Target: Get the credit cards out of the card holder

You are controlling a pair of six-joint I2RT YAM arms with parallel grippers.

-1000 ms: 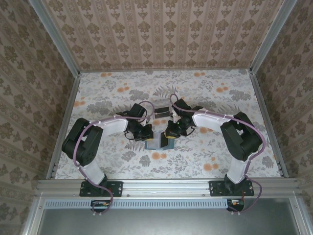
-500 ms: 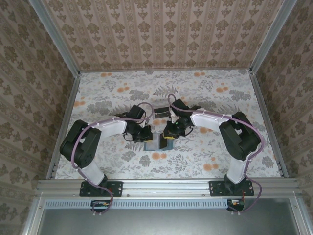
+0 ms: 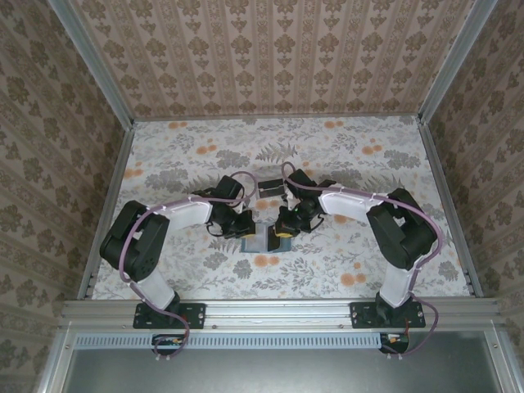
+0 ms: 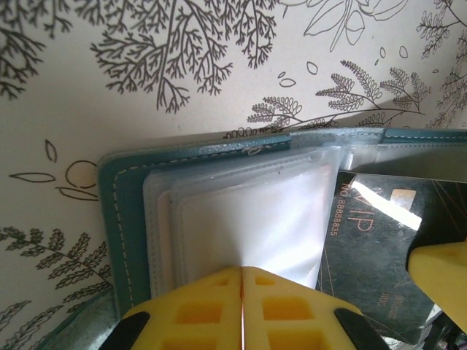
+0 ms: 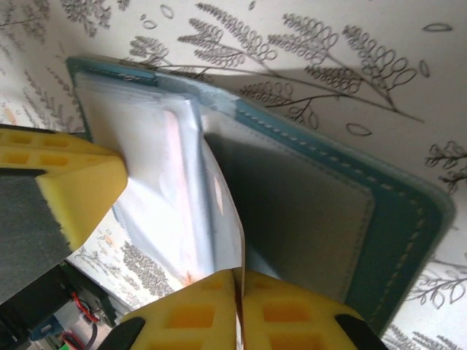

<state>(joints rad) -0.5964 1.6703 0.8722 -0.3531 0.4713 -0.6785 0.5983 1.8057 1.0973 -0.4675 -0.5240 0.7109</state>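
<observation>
The teal card holder [image 3: 264,240] lies open on the floral table between both grippers. My left gripper [image 4: 242,271] is shut on a clear plastic sleeve [image 4: 248,211] of the holder's left panel [image 4: 120,211]. A dark credit card [image 4: 376,240] marked VIP sticks out of the right side. My right gripper [image 5: 238,273] is nearly shut around that thin card, which I see edge-on rising from the grey-blue inner panel [image 5: 314,211]. From above, the left gripper [image 3: 248,225] and the right gripper [image 3: 281,228] stand close together over the holder.
A small grey card [image 3: 271,186] lies flat on the table just behind the holder. Patterned walls with metal rails [image 3: 110,205] close in the table on three sides. The left gripper's yellow finger [image 5: 73,182] sits close beside the right gripper.
The right gripper has shifted slightly nearer over the holder. The left arm has barely moved.
</observation>
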